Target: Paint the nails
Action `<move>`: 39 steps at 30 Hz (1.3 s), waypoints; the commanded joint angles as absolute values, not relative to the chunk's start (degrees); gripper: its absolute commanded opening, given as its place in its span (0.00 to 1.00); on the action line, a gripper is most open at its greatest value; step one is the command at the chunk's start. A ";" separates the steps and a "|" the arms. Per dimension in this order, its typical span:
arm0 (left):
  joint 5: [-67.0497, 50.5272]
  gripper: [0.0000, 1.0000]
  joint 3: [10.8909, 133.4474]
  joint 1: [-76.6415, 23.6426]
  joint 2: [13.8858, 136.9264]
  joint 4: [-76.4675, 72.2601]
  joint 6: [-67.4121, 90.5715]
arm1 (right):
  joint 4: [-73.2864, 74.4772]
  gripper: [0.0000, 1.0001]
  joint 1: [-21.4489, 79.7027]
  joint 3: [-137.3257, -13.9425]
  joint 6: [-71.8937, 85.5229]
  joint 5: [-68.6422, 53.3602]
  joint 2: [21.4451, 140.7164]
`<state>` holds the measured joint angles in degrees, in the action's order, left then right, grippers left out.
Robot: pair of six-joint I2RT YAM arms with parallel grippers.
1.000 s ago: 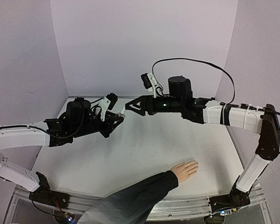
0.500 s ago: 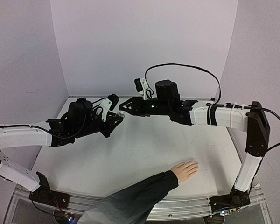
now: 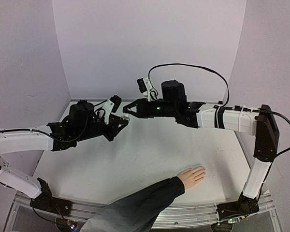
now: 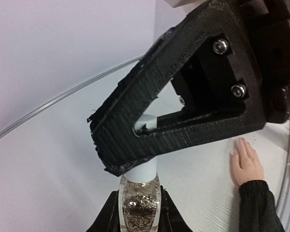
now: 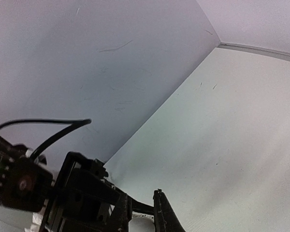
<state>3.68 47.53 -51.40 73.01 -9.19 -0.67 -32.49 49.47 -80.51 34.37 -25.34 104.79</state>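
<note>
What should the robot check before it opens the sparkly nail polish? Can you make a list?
1. The left fingers hold the glitter polish bottle: ok.
2. The white cap sits between the right fingers: ok.
3. The right fingers squeeze the cap tight: cannot tell.
4. Cap off the bottle: not ok, it is on.
5. The hand lies flat on the table: ok.

The nails (image 3: pixel 202 169) are too small to make out. Below the right claw (image 3: pixel 126 111), the bottle (image 4: pixel 140 208) runs off the wrist picture's lower edge. Its white cap (image 4: pixel 146 170) is half buried between that claw's fingers — whether they touch it is unreadable.
</note>
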 commanded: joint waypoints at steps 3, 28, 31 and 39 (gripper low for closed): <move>-66.82 0.00 54.60 -41.04 73.57 -14.30 7.96 | -38.55 0.00 50.56 -78.92 8.47 -76.88 101.42; 6.05 0.00 48.36 -50.07 69.46 -13.97 -2.25 | -34.10 0.75 44.15 -73.53 26.90 -30.38 96.50; 7.29 0.00 48.82 -50.65 71.09 -14.05 -2.26 | -34.28 0.74 46.31 -76.01 28.11 -27.92 97.72; 8.13 0.00 48.54 -51.24 72.14 -14.44 -2.56 | -35.10 0.55 48.68 -80.83 34.28 -22.40 102.44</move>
